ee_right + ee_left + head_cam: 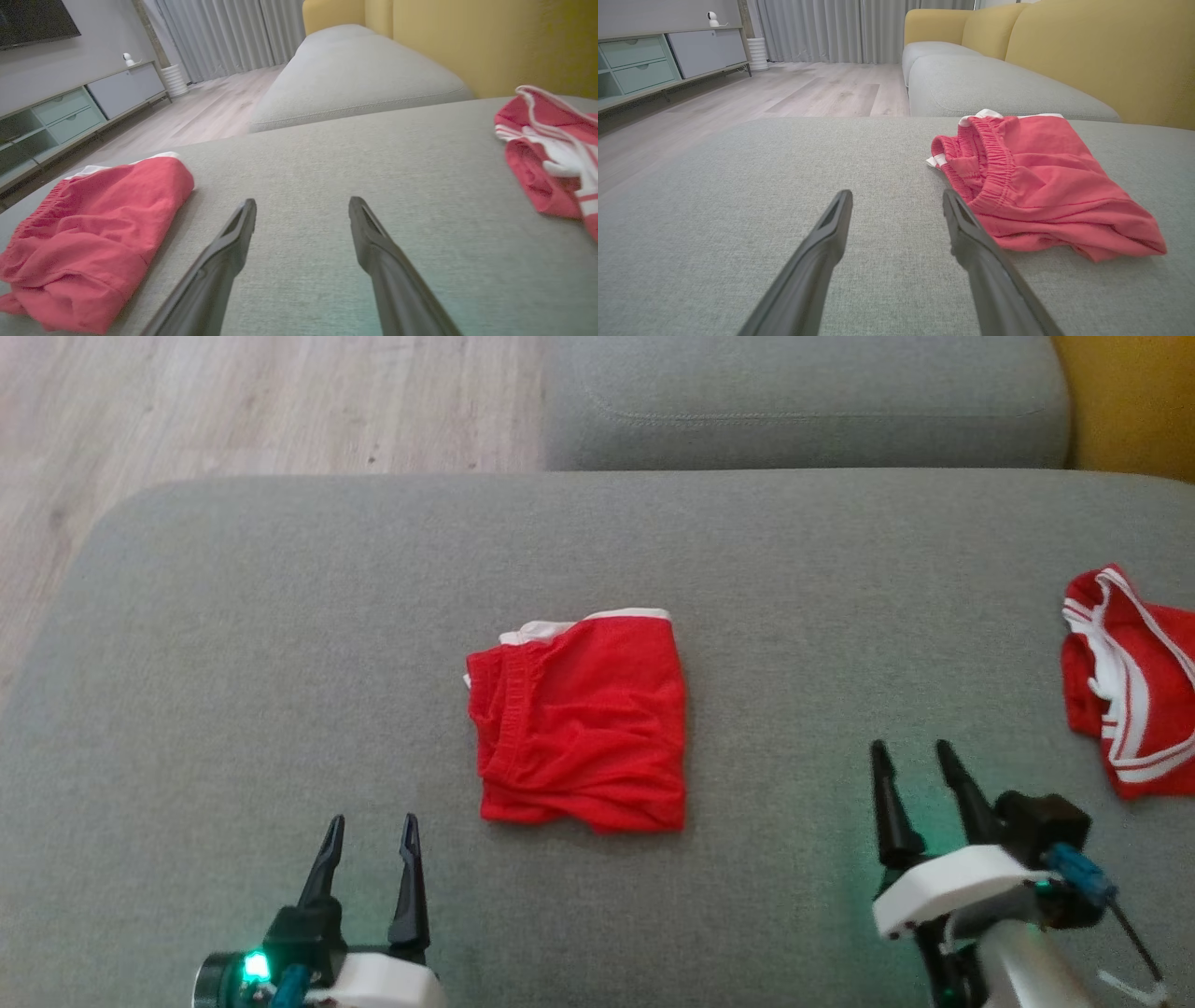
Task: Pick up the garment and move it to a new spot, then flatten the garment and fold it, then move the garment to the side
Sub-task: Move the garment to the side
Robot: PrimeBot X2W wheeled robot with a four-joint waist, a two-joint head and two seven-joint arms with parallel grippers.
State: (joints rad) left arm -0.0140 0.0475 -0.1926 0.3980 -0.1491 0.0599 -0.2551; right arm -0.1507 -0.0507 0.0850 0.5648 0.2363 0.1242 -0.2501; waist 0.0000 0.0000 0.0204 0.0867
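While both claws idle: the folded red shorts [581, 723] lie flat on the grey cushion [233, 663], with nothing gripping them.
Left gripper [372, 819]: jaws spread wide and empty. It sits to the near-left of the shorts, just off their near-left corner, fingers pointing away from the robot.
Right gripper [910, 745]: jaws also spread and empty. It is to the right of the shorts, well apart from their right edge.
Nearer arm: left (judged from the head view; in the left wrist view one finger lines up with the waistband hem but is not touching it).
Bearing from left claw: the shorts are ahead and to its right, elastic waistband side closest.
Long axis: weak, since the fold is close to square. The gathered waistband runs near-to-far along the left edge, with a white trim strip on the far edge.
Second garment [1130, 681]: red with white stripes, crumpled, far to the right of the shorts and beyond the right claw.
Step, as a judgement: the fold looks done, so moving the shorts aside seems to be what is left. A pinch at the waistband edge would need the left claw to shift right.
Brands, labels, writing: none legible on either garment or on the claws.
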